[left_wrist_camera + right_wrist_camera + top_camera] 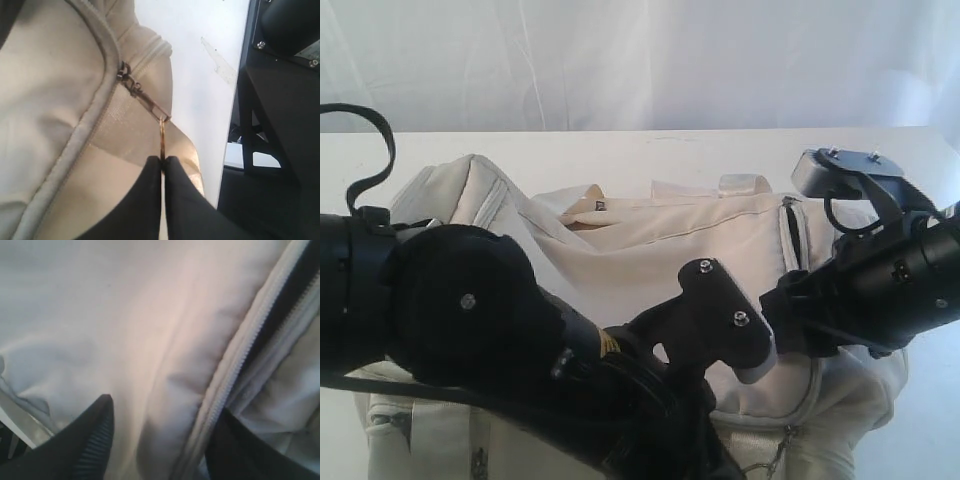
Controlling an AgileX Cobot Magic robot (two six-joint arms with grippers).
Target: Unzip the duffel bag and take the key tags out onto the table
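The cream duffel bag (650, 250) lies on the white table (620, 150), partly behind both black arms. In the left wrist view my left gripper (162, 160) is shut on the thin tan cord that hangs from the bag's zipper pull (145, 100), near the bag's end by the table edge. My right gripper (160, 410) is open and close over the bag's fabric. One of its fingers (95, 435) rests on the cloth and the other sits beside the grey zipper (240, 360). A dark slit (290, 295) shows where that zipper is parted. The key tags are hidden.
The left arm (460, 300) crosses the front of the bag and covers much of it. The right arm and its camera mount (850, 170) hang over the bag's right end. A white draped backdrop (640, 60) stands behind the table. A black frame (280, 125) stands beyond the table edge.
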